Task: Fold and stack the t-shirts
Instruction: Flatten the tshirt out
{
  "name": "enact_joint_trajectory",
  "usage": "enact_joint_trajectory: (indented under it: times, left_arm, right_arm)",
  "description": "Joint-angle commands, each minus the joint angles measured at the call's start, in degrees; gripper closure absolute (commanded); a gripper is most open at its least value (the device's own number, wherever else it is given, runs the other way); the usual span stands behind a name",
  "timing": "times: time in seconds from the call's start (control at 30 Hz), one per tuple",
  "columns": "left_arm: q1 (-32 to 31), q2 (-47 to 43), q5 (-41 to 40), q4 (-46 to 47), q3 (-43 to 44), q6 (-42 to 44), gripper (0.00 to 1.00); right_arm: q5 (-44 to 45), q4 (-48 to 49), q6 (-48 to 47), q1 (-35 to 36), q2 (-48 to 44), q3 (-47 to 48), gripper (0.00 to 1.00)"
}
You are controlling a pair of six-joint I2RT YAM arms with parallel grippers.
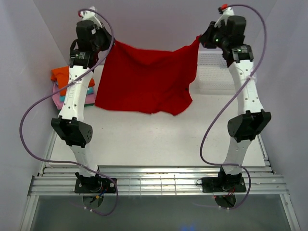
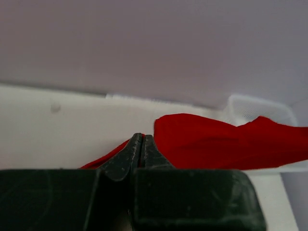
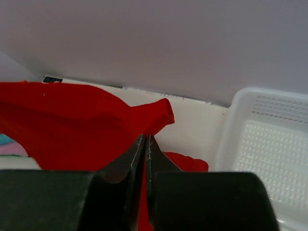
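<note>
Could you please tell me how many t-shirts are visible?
4: the red t-shirt hangs between the left claw and right claw; orange t-shirt, teal t-shirt and pink t-shirt are stacked far left. The left arm may hide more.

White matte tabletop [image 1: 144, 139], plain. Pale grey-lavender walls close it in on three sides: back wall [image 1: 154, 19], left wall [image 1: 19, 72], right wall [image 1: 291, 72]. Slotted aluminium rails [image 1: 159, 180] run across the near table edge. Below them is a dark grey glossy surface [image 1: 154, 211] with a small blue glint. Light is even and soft, with only faint shadows. Both wrist views show blank wall meeting the tabletop.
</note>
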Motion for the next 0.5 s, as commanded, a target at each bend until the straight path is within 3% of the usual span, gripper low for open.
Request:
enact_joint_trajectory:
  times: [0.0,0.1,0.27,0.4,0.47]
  left_arm:
    - [1.12,-10.04,2.73,12.42,2.14,0.11,1.0]
    - [1.83,-20.75,3.96,24.84,-14.65,-0.59,1.0]
    - [2.1,-34.11,2.3,27.77,-32.33,0.2,1.0]
    - [2.09,-41.51,1.68,27.5,-47.8,1.96,1.0]
    - [2.18,-44.15,0.89,26.89,-56.5,2.4,1.0]
  right_arm:
    - [-3.55,13.41,1.72,-4.34,-12.95,-2.32,0.92]
    - [-4.25,16.75,0.5,-6.89,-17.54,-4.43,0.92]
    - [-9.96,19.75,0.32,-9.19,-21.67,-8.56,0.92]
    - [-15.14,22.2,-0.65,-9.19,-26.76,-21.37,0.92]
    - [-17.26,23.43,-2.13,-9.01,-29.23,-32.61,0.92]
